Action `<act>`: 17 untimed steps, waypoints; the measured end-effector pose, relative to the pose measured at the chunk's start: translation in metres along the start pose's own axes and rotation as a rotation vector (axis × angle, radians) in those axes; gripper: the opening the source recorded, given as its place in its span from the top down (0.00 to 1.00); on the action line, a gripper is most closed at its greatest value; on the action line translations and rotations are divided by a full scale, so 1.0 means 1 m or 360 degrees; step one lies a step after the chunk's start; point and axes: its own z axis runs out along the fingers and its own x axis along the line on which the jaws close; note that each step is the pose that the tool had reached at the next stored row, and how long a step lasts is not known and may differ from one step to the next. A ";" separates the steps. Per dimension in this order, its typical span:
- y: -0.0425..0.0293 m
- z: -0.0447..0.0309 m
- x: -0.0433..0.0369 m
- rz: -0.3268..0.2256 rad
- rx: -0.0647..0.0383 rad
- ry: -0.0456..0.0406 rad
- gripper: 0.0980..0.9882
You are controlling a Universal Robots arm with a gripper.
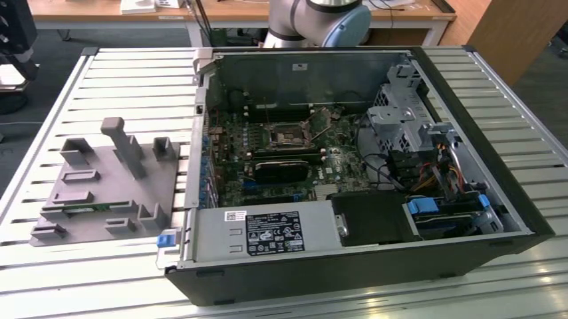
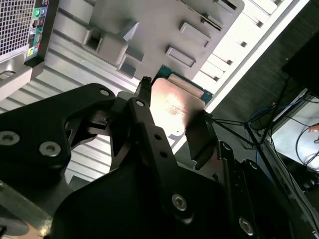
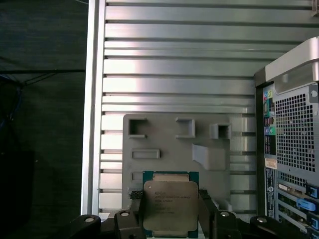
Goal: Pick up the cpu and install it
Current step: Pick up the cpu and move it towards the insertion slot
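Note:
The cpu [image 3: 170, 205] is a flat square chip with a silvery metal top and a thin green edge. My gripper [image 3: 170, 211] is shut on it, one black finger [image 3: 135, 204] on each of two opposite sides. In the second wrist view the cpu [image 2: 175, 105] shows its shiny top between the same fingers [image 2: 143, 92] of the gripper [image 2: 172, 113]. It hangs well above the grey fixture plate [image 3: 174, 149], apart from it. The motherboard's open cpu socket [image 1: 288, 137] lies inside the computer case [image 1: 355, 266] in the exterior view.
The grey fixture plate [image 1: 98, 193] with upright posts and slots lies on the slatted metal table [image 1: 133, 80], at the exterior view's left of the case, with a green memory stick [image 1: 82, 209] in it. The arm's base [image 1: 320, 23] stands behind the case. The case's rear panel [image 3: 294, 144] is beside the fixture.

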 end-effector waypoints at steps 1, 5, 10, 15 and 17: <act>0.0000 0.0000 -0.0020 0.0000 0.0000 0.0000 0.52; 0.0003 0.0001 -0.0089 0.0000 0.0000 0.0000 0.52; 0.0007 0.0002 -0.0164 0.0000 0.0000 0.0000 0.52; 0.0010 0.0002 -0.0236 0.0000 0.0000 0.0000 0.52; 0.0011 0.0002 -0.0261 0.0000 0.0000 0.0000 0.52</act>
